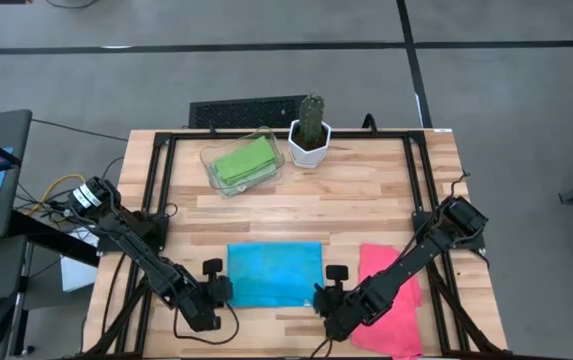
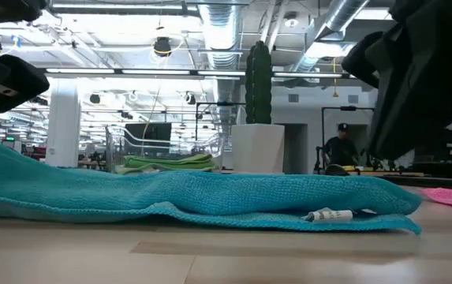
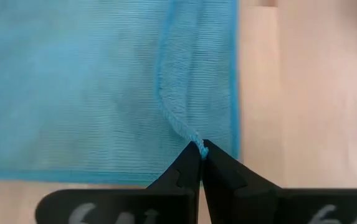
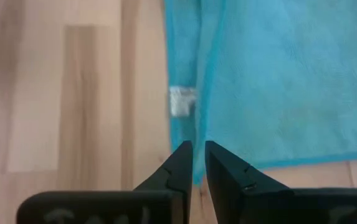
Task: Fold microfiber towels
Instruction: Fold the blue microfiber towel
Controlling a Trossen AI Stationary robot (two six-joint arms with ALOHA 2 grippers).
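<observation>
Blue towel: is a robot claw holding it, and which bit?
Yes. The left gripper pinches the blue towel at a raised bit of its edge near a corner. The right gripper looks slightly parted, gripping nothing.

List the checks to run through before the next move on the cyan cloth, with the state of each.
1. Left tool shut on a corner of the cyan blue microfiber towel: ok.
2. Right tool gripping the opposite towel edge: not ok, fingers slightly parted, edge only between them.
3. Towel folded over on the wooden table: ok, two layers show in the low view.
4. Hot pink microfiber towel clear of the cyan one: ok, apart.
5. Clear plastic tray with green towels out of the way: ok.
</observation>
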